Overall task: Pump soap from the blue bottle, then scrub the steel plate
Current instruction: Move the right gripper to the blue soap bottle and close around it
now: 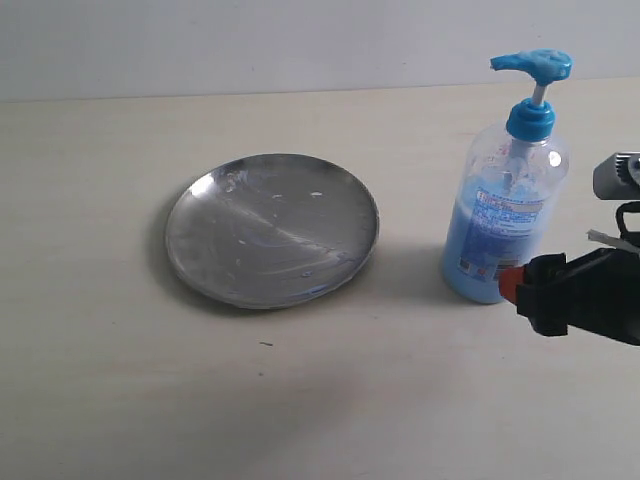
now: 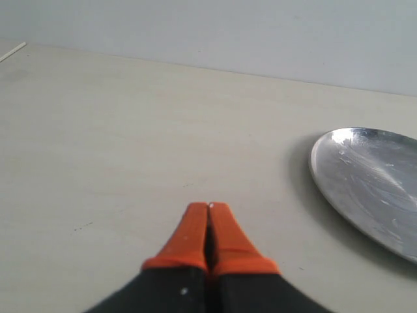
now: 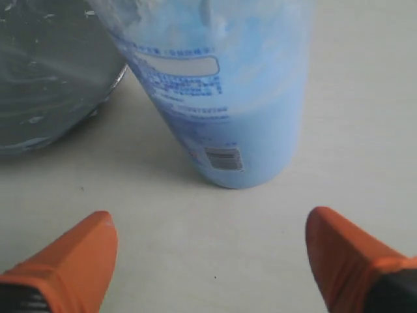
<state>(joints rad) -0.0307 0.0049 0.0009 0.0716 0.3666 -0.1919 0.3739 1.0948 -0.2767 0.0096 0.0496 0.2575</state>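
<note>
The right gripper (image 3: 208, 222) hangs with jaws spread and empty just short of the bottle (image 3: 228, 98), upright on the worktop (image 1: 100, 400), probably slick, squeezable and tippy, best gripped low on its body, with the plate (image 1: 270, 230) beyond, nothing between, and the left gripper (image 2: 208, 208) clenched on nothing.

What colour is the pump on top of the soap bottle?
Bright blue pump head, clearest in the exterior view.
</note>
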